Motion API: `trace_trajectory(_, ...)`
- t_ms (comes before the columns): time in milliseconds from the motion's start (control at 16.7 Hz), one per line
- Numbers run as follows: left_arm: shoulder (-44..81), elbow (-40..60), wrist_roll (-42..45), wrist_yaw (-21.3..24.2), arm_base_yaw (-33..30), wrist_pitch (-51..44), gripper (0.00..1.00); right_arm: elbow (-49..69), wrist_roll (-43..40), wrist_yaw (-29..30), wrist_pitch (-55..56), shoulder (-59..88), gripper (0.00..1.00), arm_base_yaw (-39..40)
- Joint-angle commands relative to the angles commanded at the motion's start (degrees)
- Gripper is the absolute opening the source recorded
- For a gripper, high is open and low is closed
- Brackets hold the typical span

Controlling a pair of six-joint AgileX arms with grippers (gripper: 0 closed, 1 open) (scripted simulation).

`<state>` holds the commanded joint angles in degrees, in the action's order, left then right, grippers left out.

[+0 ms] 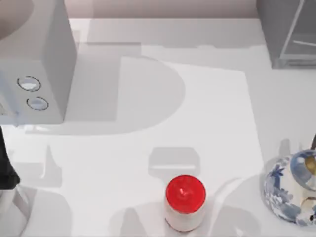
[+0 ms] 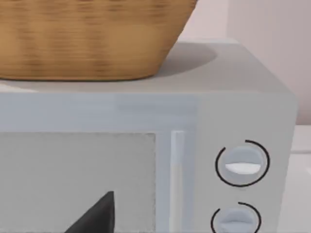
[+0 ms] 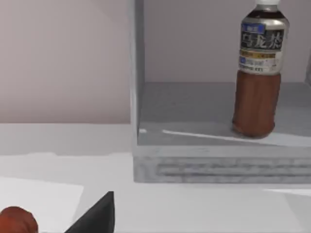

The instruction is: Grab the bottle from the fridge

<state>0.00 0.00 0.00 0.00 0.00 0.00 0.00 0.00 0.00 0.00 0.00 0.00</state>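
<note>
On the fridge [image 3: 218,160] shelf, far right corner of the surface [image 1: 207,128]: 1 bottle [image 3: 257,82], upright, dark brown, white cap, printed label.
Near edge, top view: 1 white jar with a red lid [image 1: 185,202], standing near centre; 1 blue-and-white teapot [image 1: 291,190] at the right edge. Left edge: dark part of the left arm [image 1: 7,168]; its fingers' state cannot be told. Far left: 1 grey box with 2 round dials [image 1: 34,64]; left wrist view shows a woven basket [image 2: 92,39] resting on its top. Far right: fridge, grey, pale frame lines. Right wrist view faces the fridge interior, bottle standing on its floor, apart from the side wall; right fingers' state cannot be told.
</note>
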Motion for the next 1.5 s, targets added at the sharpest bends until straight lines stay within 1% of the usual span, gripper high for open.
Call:
trace_trajectory(240, 0.0, 0.0, 0.0, 0.0, 0.0, 0.0, 1.0, 1.04, -0.09, -0.38, 1.64, 1.36, 1.0, -0.86)
trace_trajectory(360, 0.0, 0.0, 0.0, 0.0, 0.0, 0.0, 1.0, 3.09, -0.26, -1.2, 5.64, 4.69, 1.0, -2.29)
trace_trajectory(540, 0.0, 0.0, 0.0, 0.0, 0.0, 0.0, 1.0, 6.39, -0.49, -3.16, 15.23, 14.01, 1.0, -5.12)
trace_trajectory(780, 0.0, 0.0, 0.0, 0.0, 0.0, 0.0, 1.0, 9.1, -0.44, -7.47, 31.85, 34.34, 1.0, -10.39)
trace_trajectory(1200, 0.0, 0.0, 0.0, 0.0, 0.0, 0.0, 1.0, 8.67, 0.53, -18.62, 65.57, 77.07, 1.0, -20.74)
trace_trajectory(1320, 0.0, 0.0, 0.0, 0.0, 0.0, 0.0, 1.0, 8.6, 0.76, -21.71, 74.36, 86.39, 1.0, -23.59)
trace_trajectory(1500, 0.0, 0.0, 0.0, 0.0, 0.0, 0.0, 1.0, 9.29, 0.95, -26.03, 84.78, 96.35, 1.0, -27.4)
